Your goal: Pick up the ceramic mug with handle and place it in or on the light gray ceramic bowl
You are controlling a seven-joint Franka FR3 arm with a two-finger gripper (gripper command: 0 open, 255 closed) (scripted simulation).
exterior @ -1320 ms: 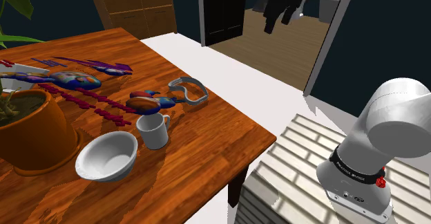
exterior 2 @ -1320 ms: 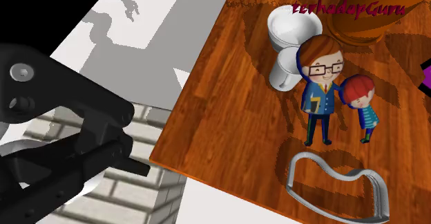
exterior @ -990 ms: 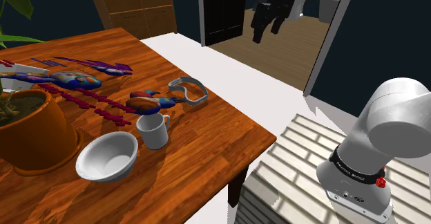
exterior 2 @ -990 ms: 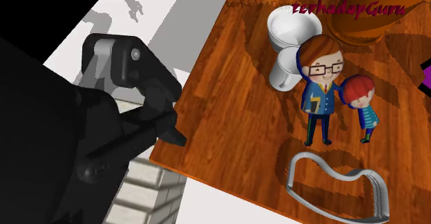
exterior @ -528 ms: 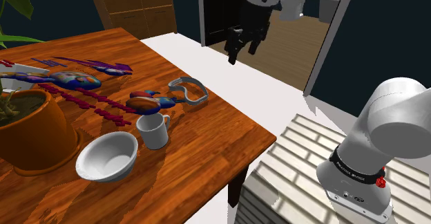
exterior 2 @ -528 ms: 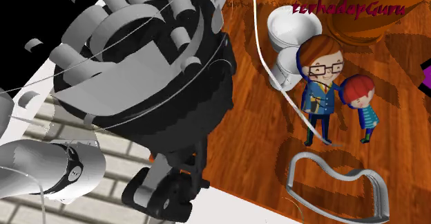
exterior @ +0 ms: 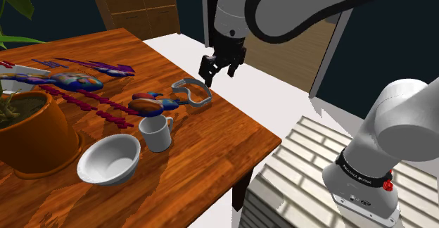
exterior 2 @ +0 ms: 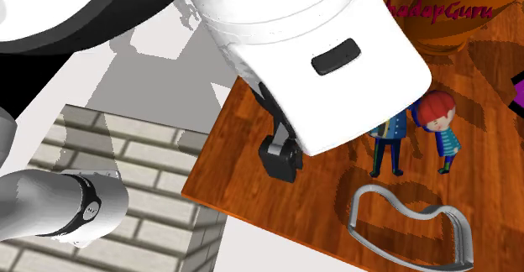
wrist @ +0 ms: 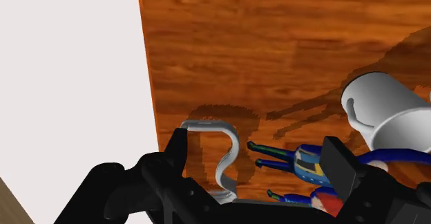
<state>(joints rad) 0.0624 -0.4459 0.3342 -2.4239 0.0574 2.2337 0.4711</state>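
The counter (exterior: 211,146) is reddish-brown wood, glossy, with a bold grain. The mug (exterior: 155,133) and bowl (exterior: 109,158) look smooth, pale and faintly shiny; the tool (exterior: 217,74) is matt black.

The shoulder camera sits beside the stand (exterior: 338,184), set well back, looking down across the wooden table (exterior: 211,156). The second camera hangs close over the table's corner, facing almost straight down, with the white arm (exterior 2: 285,27) crowding its lens. The wrist camera peers along the gripper (wrist: 257,153), well above the tabletop. All three share the grey wavy band (exterior: 191,91) lying just ahead of the jaws
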